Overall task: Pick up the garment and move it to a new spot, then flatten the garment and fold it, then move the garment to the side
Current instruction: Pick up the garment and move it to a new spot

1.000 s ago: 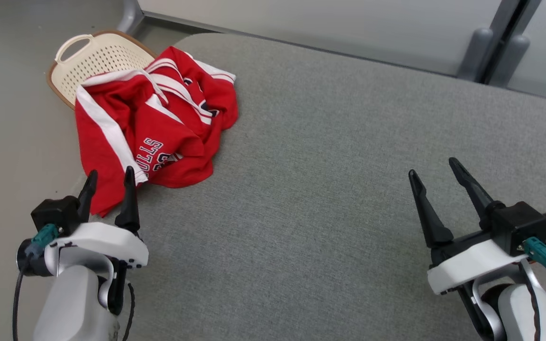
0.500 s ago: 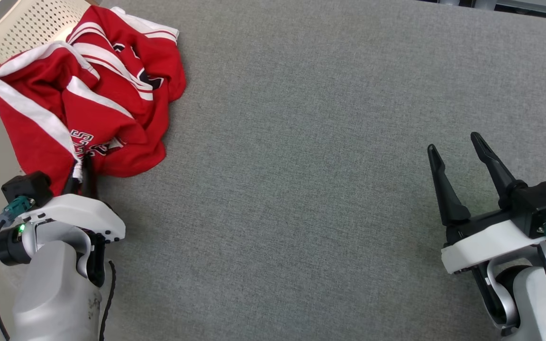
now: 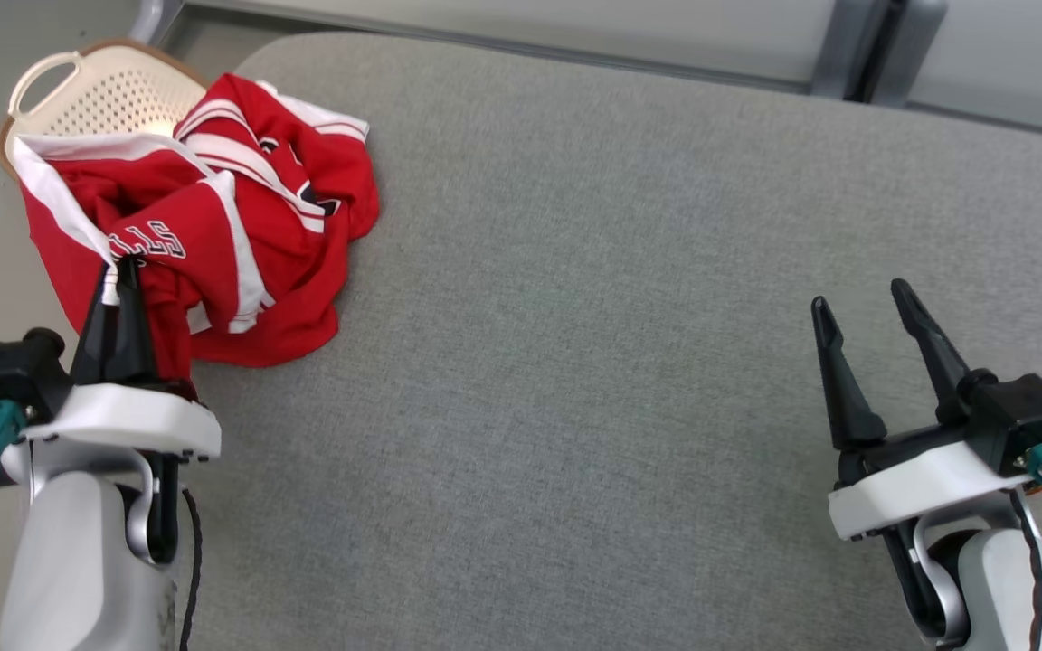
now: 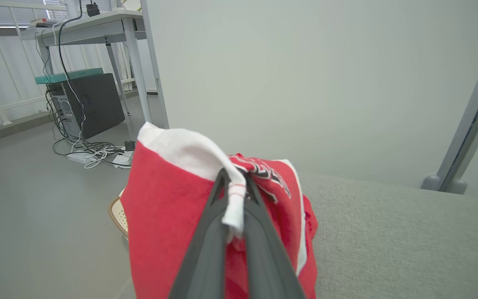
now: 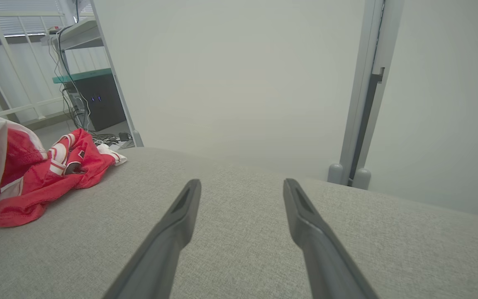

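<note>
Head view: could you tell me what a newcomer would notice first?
The crumpled red garment at the left of the grey surface, by a cream basket. The left gripper is shut on its white-trimmed edge, while the right gripper stands open at the lower right.

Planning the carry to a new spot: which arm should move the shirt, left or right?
Left. The left tool is shut on a white-trimmed edge of the shirt, so it can lift straight away. The right tool stands open over the bare grey cushion, well apart from the shirt.
</note>
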